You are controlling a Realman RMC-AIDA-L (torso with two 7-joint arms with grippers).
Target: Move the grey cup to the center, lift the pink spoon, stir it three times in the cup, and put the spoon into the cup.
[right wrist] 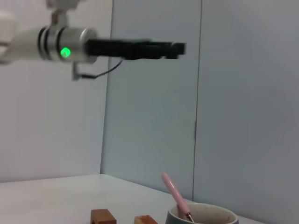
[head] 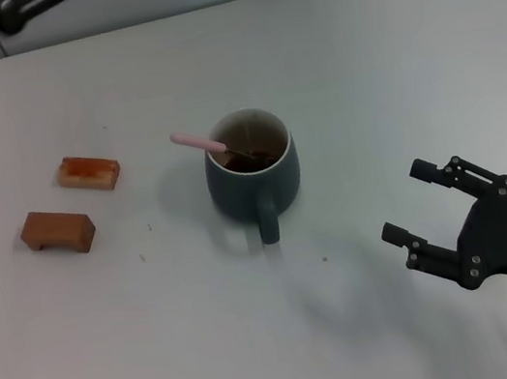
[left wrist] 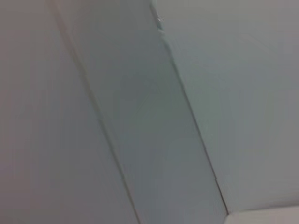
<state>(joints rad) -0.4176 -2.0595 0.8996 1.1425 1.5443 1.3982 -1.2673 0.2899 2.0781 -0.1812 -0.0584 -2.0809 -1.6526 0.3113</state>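
With the pink spoon (head: 198, 142) leaning inside the grey cup (head: 253, 178) at frame centre, the right gripper (head: 411, 202), wide and empty at lower right, risks clipping the cup handle if it swings inward; left arm in motion at upper left, its gripper part open.

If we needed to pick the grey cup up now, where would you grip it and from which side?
I would take the grey cup by its handle, which points toward the robot and stands clear of the body. The open right gripper sits nearest, so it would likely come in from the near right. A rim grasp looks riskier, since the pink spoon leans out over the far left rim.
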